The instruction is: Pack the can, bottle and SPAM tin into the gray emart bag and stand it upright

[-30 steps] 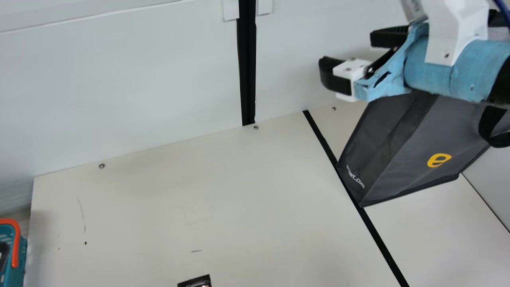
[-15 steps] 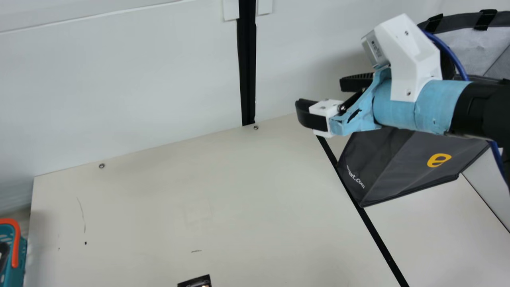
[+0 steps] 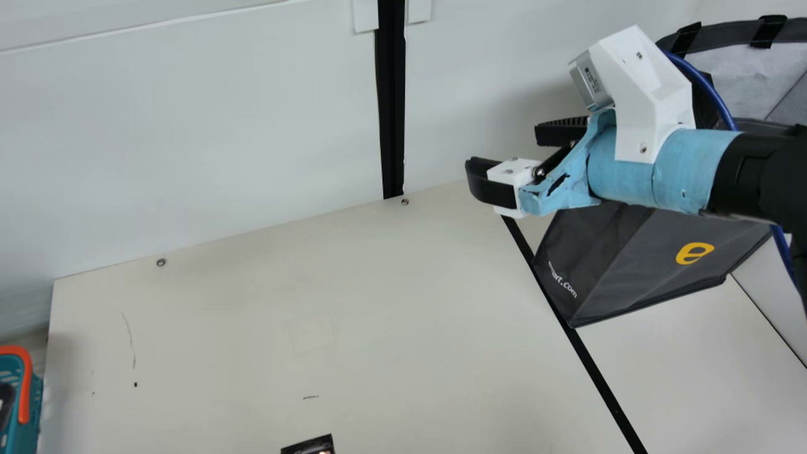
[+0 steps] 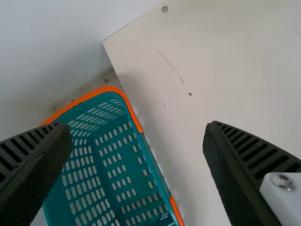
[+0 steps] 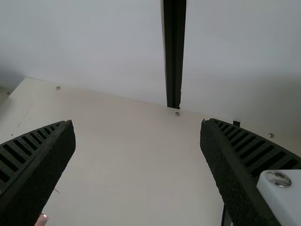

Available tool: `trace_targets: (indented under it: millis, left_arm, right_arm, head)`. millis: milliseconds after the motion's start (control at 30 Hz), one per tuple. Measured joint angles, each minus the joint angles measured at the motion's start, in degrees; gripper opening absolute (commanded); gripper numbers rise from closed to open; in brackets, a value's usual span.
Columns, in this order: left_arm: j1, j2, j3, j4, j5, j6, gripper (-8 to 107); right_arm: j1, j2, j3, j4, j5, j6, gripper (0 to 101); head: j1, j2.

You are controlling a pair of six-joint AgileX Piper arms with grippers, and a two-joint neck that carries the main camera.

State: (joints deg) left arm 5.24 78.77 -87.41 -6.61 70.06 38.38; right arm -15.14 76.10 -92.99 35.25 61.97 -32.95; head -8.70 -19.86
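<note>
Though its lettering [image 3: 562,280] is white, the emart bag [image 3: 637,271] bears a yellow logo [image 3: 695,253].

In the main view, the gray emart bag [image 3: 649,271] at three o'clock looked like matt cloth, the basket [image 3: 24,435] at eight o'clock smooth plastic, and the table [image 3: 252,315] smooth and matt.

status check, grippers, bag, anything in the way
Left gripper open, over the teal basket's edge. Right gripper open, empty. Gray bag upright at table's right, partly behind right arm.
</note>
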Motion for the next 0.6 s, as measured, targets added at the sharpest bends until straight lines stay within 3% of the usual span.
trace_targets:
  millis: [600]
  left_arm:
    - [0.0,0.0,0.0,0.0,0.0,0.0,90]
  right_arm:
    - [0.0,0.0,0.0,0.0,0.0,0.0,95]
  head:
    - [0.0,-0.1]
